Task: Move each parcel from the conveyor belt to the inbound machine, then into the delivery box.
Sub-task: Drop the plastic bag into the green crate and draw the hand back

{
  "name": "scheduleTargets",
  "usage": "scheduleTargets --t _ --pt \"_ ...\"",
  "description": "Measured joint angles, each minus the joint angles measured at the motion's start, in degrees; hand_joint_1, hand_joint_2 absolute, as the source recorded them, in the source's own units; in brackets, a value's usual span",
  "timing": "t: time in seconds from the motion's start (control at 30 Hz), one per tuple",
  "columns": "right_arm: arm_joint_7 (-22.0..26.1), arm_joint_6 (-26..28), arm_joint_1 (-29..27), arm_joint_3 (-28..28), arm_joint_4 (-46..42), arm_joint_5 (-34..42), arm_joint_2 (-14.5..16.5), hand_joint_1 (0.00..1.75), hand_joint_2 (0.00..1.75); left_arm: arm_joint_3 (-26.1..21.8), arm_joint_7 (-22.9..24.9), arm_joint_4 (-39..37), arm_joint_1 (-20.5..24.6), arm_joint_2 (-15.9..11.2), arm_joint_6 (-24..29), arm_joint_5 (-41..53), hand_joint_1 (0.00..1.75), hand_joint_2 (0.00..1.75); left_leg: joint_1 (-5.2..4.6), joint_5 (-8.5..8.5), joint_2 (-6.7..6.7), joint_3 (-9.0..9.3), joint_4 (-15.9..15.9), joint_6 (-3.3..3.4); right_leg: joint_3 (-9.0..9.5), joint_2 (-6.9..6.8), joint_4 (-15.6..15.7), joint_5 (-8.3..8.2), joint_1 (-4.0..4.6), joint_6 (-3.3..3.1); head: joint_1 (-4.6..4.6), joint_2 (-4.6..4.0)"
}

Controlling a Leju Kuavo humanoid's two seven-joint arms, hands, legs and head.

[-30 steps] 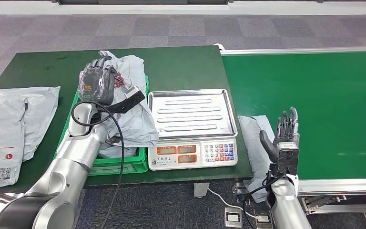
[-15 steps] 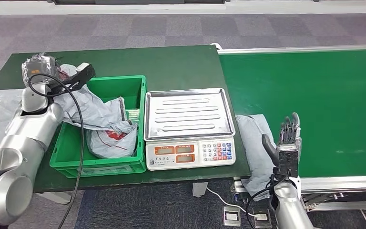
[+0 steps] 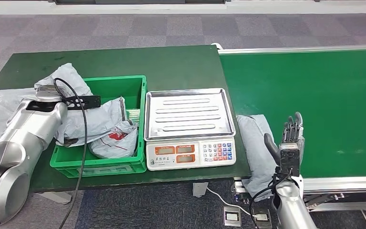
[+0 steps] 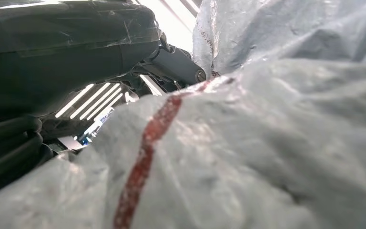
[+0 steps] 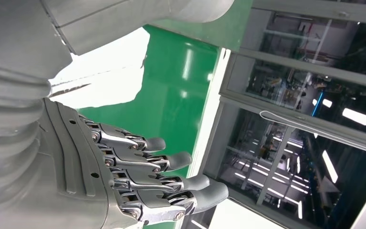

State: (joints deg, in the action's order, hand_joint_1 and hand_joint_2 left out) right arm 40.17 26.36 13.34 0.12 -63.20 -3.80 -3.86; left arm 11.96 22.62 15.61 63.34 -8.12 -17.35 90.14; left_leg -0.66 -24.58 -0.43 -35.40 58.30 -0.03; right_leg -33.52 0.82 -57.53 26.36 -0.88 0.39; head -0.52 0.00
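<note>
Beside belt, open-fingered right hand.

Silver jointed arms, looping black cable, grey ribbed right hand with darker fingers.

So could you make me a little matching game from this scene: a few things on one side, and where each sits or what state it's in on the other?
Things:
1. green crate
2. weighing scale
3. right hand
4. grey parcel at the belt's near end

Descriptions:
A. open, holding nothing
B. hanging over the edge beside the scale
C. steel tray bare
D. holds grey mailer bags

Pairs: 1-D, 2-C, 3-A, 4-B
</note>
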Motion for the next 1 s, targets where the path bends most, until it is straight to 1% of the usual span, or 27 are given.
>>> scheduleTargets --t 0.07,0.1,0.13,0.3,0.37,0.4,0.53,0.6,0.67,0.77,0.87,0.93,1.0 --pt "-0.01 0.0 0.0 -0.01 0.01 0.0 -0.09 0.0 1.75 0.49 0.0 -0.27 0.03 0.03 0.01 0.0 0.23 1.75 0.0 0.0 -0.01 0.0 0.0 0.0 0.0 0.0 0.0 0.0 0.0 0.0 0.0 0.0" --pt "-0.01 0.0 0.0 -0.02 0.02 -0.01 -0.12 0.0 1.75 0.69 0.01 -0.39 0.05 0.04 -0.22 0.0 0.03 1.75 0.0 0.0 -0.01 0.0 0.0 0.0 0.0 -0.01 0.0 0.0 0.0 0.0 0.0 0.0" --pt "-0.01 0.0 0.0 -0.02 0.02 -0.01 -0.13 0.0 1.75 0.86 0.03 -0.49 0.07 0.06 -0.77 0.0 0.0 1.75 0.0 0.0 -0.01 0.0 0.0 0.0 0.0 -0.01 0.0 0.0 0.01 0.0 0.0 0.0" --pt "0.0 0.01 -0.05 -0.07 0.03 -0.25 -0.12 0.0 1.75 1.44 0.36 -0.76 0.24 0.16 -4.19 -0.01 0.0 1.75 0.01 0.0 0.01 0.01 0.0 0.0 0.0 -0.01 0.0 0.0 0.01 0.0 0.0 0.0" --pt "0.0 0.11 -0.09 -0.11 0.03 -0.3 -0.11 0.0 1.75 1.76 -1.18 -0.76 0.21 0.36 -3.27 -0.43 0.0 1.75 0.0 0.01 0.0 0.03 0.0 0.0 -0.01 -0.01 0.0 0.0 0.0 0.0 0.0 0.0" --pt "0.0 0.2 -0.17 -0.18 0.02 -0.31 -0.12 0.0 1.75 1.82 -3.05 -0.65 0.1 0.55 -1.45 -0.99 0.0 1.75 0.0 0.01 -0.01 0.04 0.0 0.0 0.0 -0.02 0.0 0.0 0.0 0.0 0.0 0.0" --pt "0.0 -0.16 -0.79 -0.71 -0.03 -0.75 -0.25 0.0 1.75 1.81 -13.39 0.21 -0.73 2.4 14.68 -4.21 0.0 0.0 0.0 0.04 -0.41 0.01 0.01 0.04 0.12 -0.44 0.01 0.03 -0.01 0.0 0.01 0.0" --pt "0.01 -0.87 -0.9 -1.04 -0.09 -1.49 -0.26 0.0 1.75 1.78 -17.52 0.86 -1.55 3.82 20.41 -6.36 0.0 0.0 -0.04 0.04 -0.52 0.01 0.01 0.05 0.17 -0.53 0.01 0.05 -0.05 0.01 0.01 0.0" --pt "0.0 -1.39 -1.23 -1.63 -0.23 -2.1 -0.25 0.0 1.75 1.51 -22.96 2.14 -3.0 5.1 26.84 -9.9 0.0 0.0 -0.08 0.04 -0.5 0.0 0.02 0.06 0.16 -0.52 0.02 0.04 -0.09 0.03 0.01 0.0" --pt "0.0 -1.86 -2.02 -2.5 -0.66 -2.75 -0.23 0.0 1.75 0.65 -32.75 4.98 -5.03 6.88 38.3 -17.15 0.0 0.0 -0.11 0.03 -0.45 -0.01 0.03 0.07 0.13 -0.5 0.04 0.03 -0.11 0.04 0.01 0.0" --pt "0.0 -2.26 -2.34 -3.31 -0.88 -3.28 -0.13 0.0 1.75 -0.23 -42.15 10.48 -7.46 8.67 48.91 -26.9 0.0 0.0 -0.12 0.01 -0.44 -0.01 0.02 0.08 0.13 -0.5 0.05 0.04 -0.11 0.06 0.01 0.0" --pt "0.0 -2.36 -2.35 -3.66 -0.89 -3.39 -0.09 0.0 1.75 -0.35 -45.92 14.87 -9.49 9.54 53.39 -32.63 0.0 0.0 -0.12 0.0 -0.44 -0.01 0.02 0.09 0.13 -0.5 0.05 0.06 -0.11 0.08 0.01 0.0" --pt "0.0 -2.43 -2.41 -3.86 -0.89 -3.43 -0.08 0.0 1.75 -0.31 -47.59 18.84 -11.58 10.14 55.79 -36.65 0.0 0.0 -0.12 -0.01 -0.43 0.0 0.01 0.09 0.12 -0.49 0.04 0.07 -0.1 0.07 0.01 0.0"
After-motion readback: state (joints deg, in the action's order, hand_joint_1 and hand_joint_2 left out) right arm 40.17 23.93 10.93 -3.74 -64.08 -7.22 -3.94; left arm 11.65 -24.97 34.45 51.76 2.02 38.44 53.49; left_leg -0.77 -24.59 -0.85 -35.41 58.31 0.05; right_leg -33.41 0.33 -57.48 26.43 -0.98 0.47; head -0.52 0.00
